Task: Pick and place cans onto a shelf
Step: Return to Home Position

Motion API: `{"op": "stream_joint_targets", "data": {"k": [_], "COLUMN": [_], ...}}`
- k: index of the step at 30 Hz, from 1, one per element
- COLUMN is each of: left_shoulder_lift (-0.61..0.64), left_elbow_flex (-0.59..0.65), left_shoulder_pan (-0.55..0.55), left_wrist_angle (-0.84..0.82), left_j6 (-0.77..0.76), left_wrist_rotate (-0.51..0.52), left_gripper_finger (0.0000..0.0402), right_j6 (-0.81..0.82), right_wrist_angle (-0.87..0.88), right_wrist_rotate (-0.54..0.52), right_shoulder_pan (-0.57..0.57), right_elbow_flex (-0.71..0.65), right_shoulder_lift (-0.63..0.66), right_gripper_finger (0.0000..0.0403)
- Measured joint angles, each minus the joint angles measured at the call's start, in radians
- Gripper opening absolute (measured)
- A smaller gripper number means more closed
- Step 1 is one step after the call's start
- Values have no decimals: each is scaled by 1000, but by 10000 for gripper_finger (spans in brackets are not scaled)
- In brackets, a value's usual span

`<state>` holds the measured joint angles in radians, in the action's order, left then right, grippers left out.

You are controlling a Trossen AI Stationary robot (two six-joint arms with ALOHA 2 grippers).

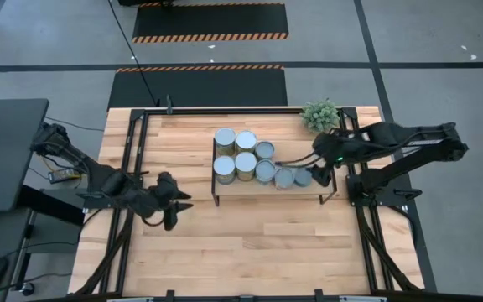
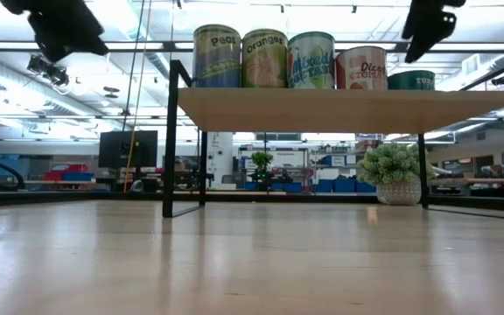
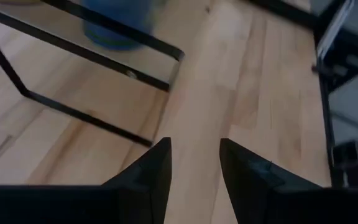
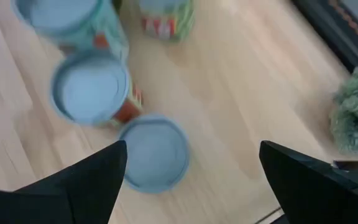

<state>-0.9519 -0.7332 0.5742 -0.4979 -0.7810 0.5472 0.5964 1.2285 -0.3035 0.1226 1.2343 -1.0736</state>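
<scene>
Where the shelf ends, right claw hangs open.

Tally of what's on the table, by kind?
Small metal cans with white or blue-grey tops: 8, all on the shelf
Light-wood shelf on black legs: 1
Small green potted plant: 1
Total: 10

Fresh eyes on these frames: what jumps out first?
The cans packed together on the shelf, midway across the table, with their printed labels lined up in the low view. Next, the right gripper, open, above the shelf's right end near a small potted plant. The left gripper, only partly open, hangs over bare wood left of the shelf.
</scene>
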Motion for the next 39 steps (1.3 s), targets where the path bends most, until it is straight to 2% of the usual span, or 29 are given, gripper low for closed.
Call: {"op": "stream_joint_targets", "data": {"k": [7, 12, 17, 24, 30, 39], "left_shoulder_lift": [142, 246, 349, 493, 579, 656], "left_elbow_flex": [136, 187, 241, 377, 431, 482], "left_shoulder_pan": [-108, -187, -240, -282, -343, -491], "left_wrist_angle": [173, 202, 232, 398, 440, 453], "left_j6": [24, 34, 32, 7, -9, 6], "left_wrist_rotate": [-19, -28, -28, -29, -8, -54], "left_gripper_finger": [122, 89, 52, 7, 5, 2], "right_j6": [81, 129, 137, 134, 134, 94], "right_wrist_angle": [-94, -176, -303, -465, -532, -621], "right_wrist_rotate": [-63, -71, -86, -107, -129, -258], "right_shoulder_pan": [-1, -1, -1, -1, -1, -1], "right_elbow_flex": [-114, -208, -313, -457, -553, -672], "right_shoulder_lift": [176, 275, 361, 495, 641, 908], "right_gripper_finger": [369, 342, 296, 220, 167, 69]}}
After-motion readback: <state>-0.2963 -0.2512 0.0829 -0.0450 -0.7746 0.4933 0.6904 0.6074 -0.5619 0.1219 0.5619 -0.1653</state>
